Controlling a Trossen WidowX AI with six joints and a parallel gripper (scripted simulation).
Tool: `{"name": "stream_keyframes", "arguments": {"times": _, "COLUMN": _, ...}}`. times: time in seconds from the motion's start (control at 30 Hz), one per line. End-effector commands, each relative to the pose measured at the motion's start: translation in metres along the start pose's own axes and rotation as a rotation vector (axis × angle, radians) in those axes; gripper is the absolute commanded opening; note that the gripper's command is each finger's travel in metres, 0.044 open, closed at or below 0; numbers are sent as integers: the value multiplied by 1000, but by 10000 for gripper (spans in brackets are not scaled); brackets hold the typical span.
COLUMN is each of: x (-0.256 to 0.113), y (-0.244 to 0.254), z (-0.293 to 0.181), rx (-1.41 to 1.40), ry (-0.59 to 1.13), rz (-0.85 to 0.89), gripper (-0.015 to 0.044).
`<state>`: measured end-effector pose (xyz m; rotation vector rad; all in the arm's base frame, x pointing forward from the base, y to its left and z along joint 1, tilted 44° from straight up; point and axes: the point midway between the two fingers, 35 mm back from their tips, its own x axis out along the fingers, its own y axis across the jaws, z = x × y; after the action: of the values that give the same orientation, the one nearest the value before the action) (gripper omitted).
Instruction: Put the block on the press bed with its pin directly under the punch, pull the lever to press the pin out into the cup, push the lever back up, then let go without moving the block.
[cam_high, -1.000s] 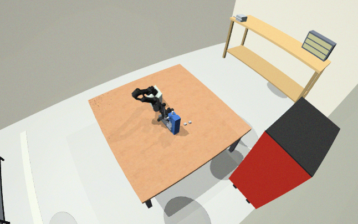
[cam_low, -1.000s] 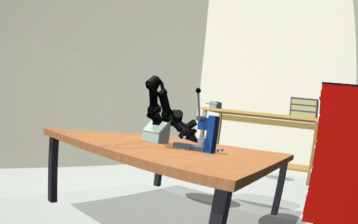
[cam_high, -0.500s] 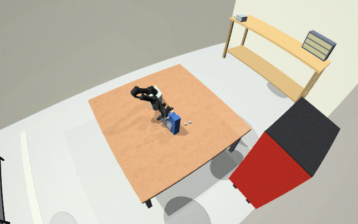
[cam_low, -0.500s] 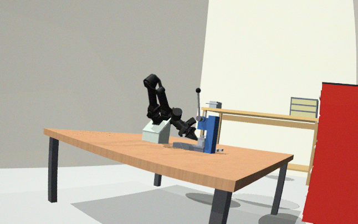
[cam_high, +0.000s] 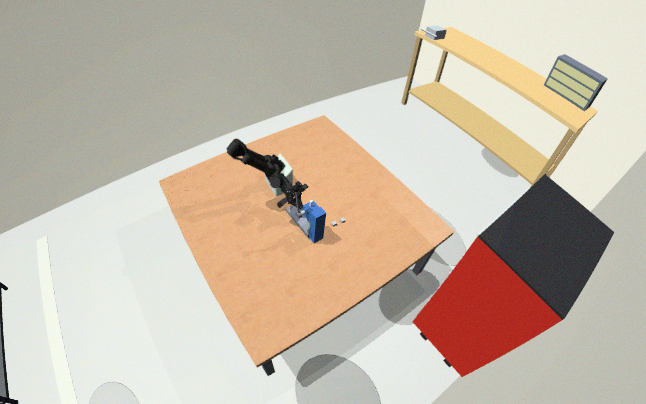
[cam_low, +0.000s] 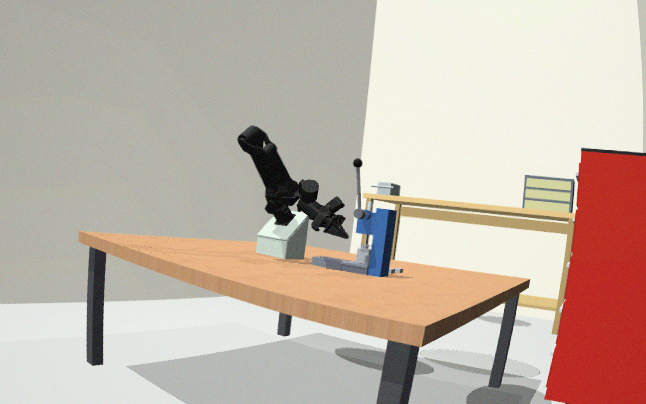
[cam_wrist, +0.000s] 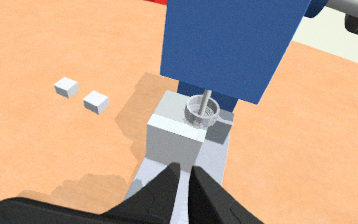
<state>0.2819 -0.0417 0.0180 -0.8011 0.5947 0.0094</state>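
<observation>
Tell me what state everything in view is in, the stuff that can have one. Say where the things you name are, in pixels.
Claw (cam_high: 299, 207) (cam_low: 347, 237) (cam_wrist: 185, 167): shut, nothing between its fingers.
Lever (cam_high: 298, 204) (cam_low: 358, 190): up.
Block (cam_low: 363, 255) (cam_wrist: 172, 142): seated on the press bed (cam_low: 335, 263) (cam_wrist: 213, 160), unheld.
Pin: hidden; cannot tell.
Two small white blocks (cam_high: 334, 223) (cam_wrist: 66, 88): lying apart on the tabletop (cam_high: 350, 280) (cam_low: 280, 285) (cam_wrist: 40, 145).
</observation>
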Motion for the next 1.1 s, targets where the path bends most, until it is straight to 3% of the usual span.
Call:
{"name": "stream_keyframes", "arguments": {"times": 0.0, "x": 9, "y": 1, "z": -5, "rx": 21, "ry": 32, "rz": -25, "gripper": 30}}
{"name": "stream_keyframes", "arguments": {"times": 0.33, "x": 46, "y": 14, "z": -30, "rx": 100, "ry": 124, "rz": -143, "gripper": 30}}
{"name": "stream_keyframes", "arguments": {"times": 0.53, "x": 50, "y": 17, "z": -35, "rx": 111, "ry": 136, "rz": -161, "gripper": 30}}
{"name": "stream_keyframes", "arguments": {"times": 0.87, "x": 50, "y": 17, "z": -35, "rx": 111, "ry": 136, "rz": -161, "gripper": 292}}
{"name": "stream_keyframes", "arguments": {"times": 1.07, "x": 50, "y": 17, "z": -35, "rx": 111, "ry": 136, "rz": -161, "gripper": 300}}
